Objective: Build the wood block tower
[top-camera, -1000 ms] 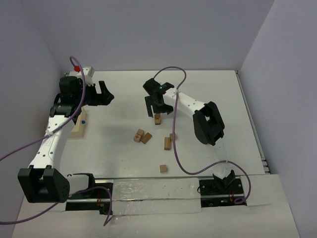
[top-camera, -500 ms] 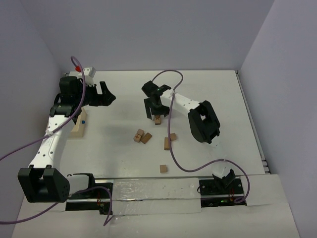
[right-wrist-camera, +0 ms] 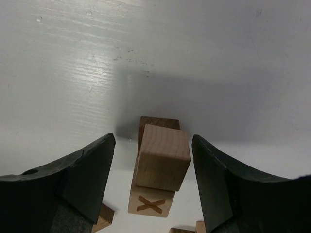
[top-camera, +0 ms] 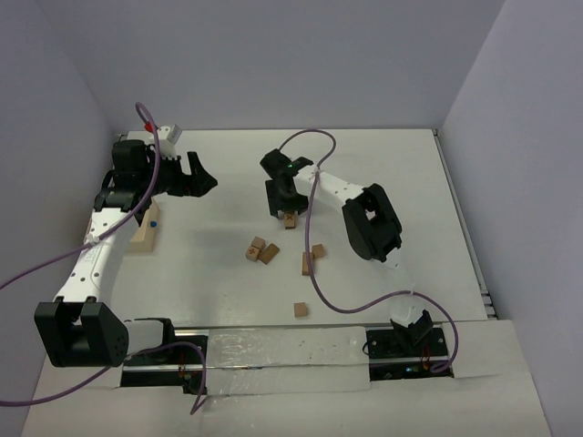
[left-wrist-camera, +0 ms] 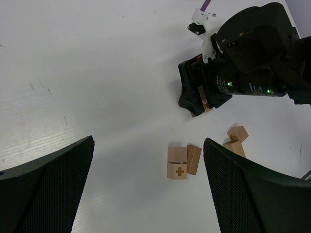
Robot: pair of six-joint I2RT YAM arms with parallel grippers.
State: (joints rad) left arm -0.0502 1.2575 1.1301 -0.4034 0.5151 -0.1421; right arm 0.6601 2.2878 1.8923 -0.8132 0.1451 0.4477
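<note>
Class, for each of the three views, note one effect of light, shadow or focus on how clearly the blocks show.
Top external: even light, faint shadows, the wood blocks tiny but sharp. Left wrist: a pale sheen on the table at left; the left gripper is near-black. Right wrist: a broad soft shadow behind the tower, its grain crisp; the right gripper looms dark.

One overhead, two wrists facing tower [top-camera: 290,219]

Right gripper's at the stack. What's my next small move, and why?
Probably keep closing the right gripper: its jaws are still partly open, clear of the top block, which already sits, slightly twisted, on the X block. Moving sideways risks toppling it.
</note>
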